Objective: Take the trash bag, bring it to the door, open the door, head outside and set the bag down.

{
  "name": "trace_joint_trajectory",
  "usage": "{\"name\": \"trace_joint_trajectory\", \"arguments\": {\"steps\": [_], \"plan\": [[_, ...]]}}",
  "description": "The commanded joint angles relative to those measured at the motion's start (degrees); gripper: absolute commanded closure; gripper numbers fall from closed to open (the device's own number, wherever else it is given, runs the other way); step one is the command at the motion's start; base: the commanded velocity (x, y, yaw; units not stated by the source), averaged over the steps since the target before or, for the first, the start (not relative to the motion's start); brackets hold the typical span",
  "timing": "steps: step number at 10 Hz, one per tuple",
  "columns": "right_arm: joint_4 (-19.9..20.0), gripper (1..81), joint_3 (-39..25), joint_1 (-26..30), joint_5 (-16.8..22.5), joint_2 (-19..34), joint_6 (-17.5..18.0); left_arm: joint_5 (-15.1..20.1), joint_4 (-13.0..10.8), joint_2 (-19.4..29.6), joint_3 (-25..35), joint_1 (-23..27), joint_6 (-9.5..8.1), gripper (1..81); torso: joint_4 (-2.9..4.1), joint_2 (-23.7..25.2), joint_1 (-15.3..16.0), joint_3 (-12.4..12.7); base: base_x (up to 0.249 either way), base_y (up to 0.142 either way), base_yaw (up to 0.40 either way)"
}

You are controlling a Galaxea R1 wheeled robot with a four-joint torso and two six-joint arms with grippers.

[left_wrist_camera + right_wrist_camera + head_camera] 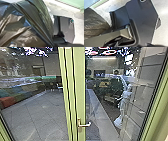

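Trash bag: black, glossy and creased (18, 33), large and close in the left wrist view and seen in part in the right; whether it hangs or rests I cannot tell.
Left pincer: cannot tell whether apart, together or clamped on the bag.
Right pincer: cannot tell its state either.
Ground: pale and sunlit (79, 31), below the bag.
Door handle: metal lever (85, 125), low on a yellow-green upright (79, 84).
Glass: large panes on both sides of the uprights.
Seen in or through the glass: grey tiled floor (37, 115), red and green shapes (10, 100), dark screen (99, 73).
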State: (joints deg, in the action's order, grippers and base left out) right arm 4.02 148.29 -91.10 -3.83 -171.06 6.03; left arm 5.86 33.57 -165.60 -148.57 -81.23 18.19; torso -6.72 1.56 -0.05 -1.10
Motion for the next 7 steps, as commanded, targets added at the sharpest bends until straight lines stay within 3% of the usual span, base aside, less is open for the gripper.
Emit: {"name": "trace_joint_trajectory", "arguments": {"steps": [1,5,7], "plan": [[-0.4,1.0,-0.4,2.5,3.0,-0.1,-0.1,3.8,-0.4,0.5,-0.1,3.8,0.36,81.1,0.0,0.0,0.1,0.0,0.0,0.0,0.251],[-0.4,1.0,-0.4,2.5,3.0,-0.1,-0.1,3.8,-0.2,0.6,-0.2,3.8,0.36,81.1,0.0,0.0,0.1,0.0,0.0,0.0,0.197],[-0.4,1.0,-0.4,2.5,3.0,-0.1,-0.1,3.8,0.0,0.6,-0.2,3.9,0.36,81.1,0.0,0.0,0.1,0.0,0.0,0.092,0.0]]}}
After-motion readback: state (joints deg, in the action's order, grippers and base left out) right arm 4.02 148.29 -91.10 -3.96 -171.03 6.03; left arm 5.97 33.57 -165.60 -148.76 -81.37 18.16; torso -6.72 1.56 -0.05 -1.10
